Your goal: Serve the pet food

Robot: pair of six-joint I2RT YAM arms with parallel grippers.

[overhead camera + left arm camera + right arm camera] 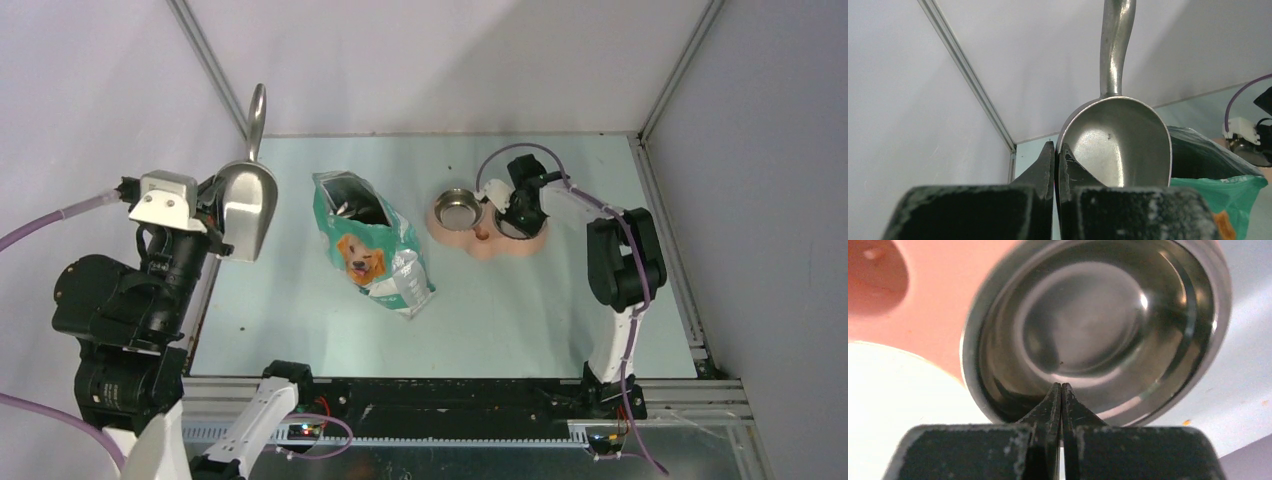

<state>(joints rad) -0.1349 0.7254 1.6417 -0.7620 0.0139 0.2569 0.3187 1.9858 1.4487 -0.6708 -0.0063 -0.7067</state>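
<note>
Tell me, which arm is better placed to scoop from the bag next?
Left. The left gripper pinches the empty scoop beside the open bag; the right gripper hangs shut and empty over a steel bowl.

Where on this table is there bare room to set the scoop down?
Bare table lies in front of the bag, and between the bag and the right arm, nearer than the pink feeder. A narrower strip separates the scoop and the bag. It is crowded at the feeder, where the right gripper sits in one bowl.
</note>
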